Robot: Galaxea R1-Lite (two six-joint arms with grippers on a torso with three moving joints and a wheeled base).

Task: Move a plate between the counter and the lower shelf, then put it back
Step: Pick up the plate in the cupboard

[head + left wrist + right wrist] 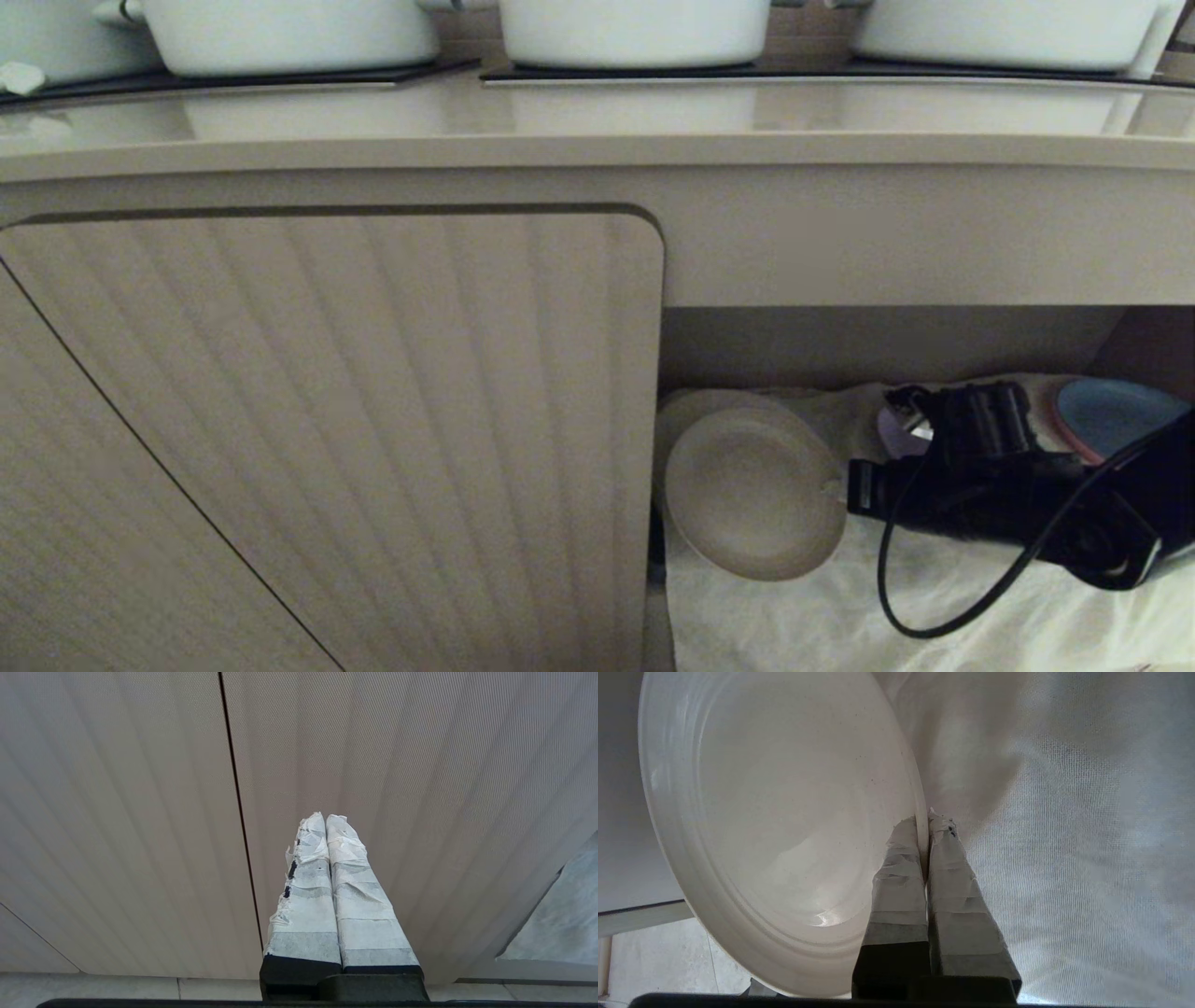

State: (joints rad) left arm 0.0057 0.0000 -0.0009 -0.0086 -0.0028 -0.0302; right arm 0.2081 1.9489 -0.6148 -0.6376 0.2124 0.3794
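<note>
Now our right hand (924, 823) pinched tight on the plate's (752, 495) rim, plate tilted over the lower shelf's (934, 355) white cloth (803, 616), beside the ribbed door (373, 420), our left hand (325, 821) closed, empty.

The white pots (635, 33) are cut off at the frame's top; the black arm (1008, 485) hides the purple plate (896, 429) at lower right.
</note>
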